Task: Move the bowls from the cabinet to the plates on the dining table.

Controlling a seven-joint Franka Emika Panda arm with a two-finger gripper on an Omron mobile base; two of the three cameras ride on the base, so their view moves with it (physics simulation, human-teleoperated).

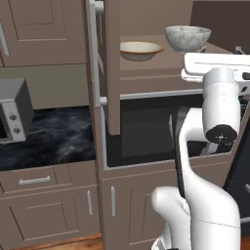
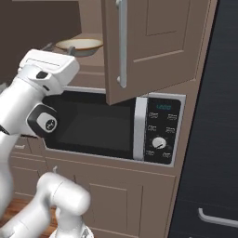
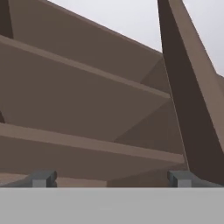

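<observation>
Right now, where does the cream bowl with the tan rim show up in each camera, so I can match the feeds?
Left base view: cream bowl sits on the open cabinet's shelf, top centre, left of the marbled bowl.
Right base view: upper left, just above the arm's white hand.
Hand view: bare shelves, no bowl.
Shared landmark of the base views: the microwave below the cabinet.

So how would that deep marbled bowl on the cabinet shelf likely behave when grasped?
The marbled bowl looks rigid and glossy, so probably slippery at the rim. Its narrow foot under a wide mouth suggests it could tip if pushed. The cream bowl beside it sits apart, so a nudge seems unlikely to knock it.
</observation>
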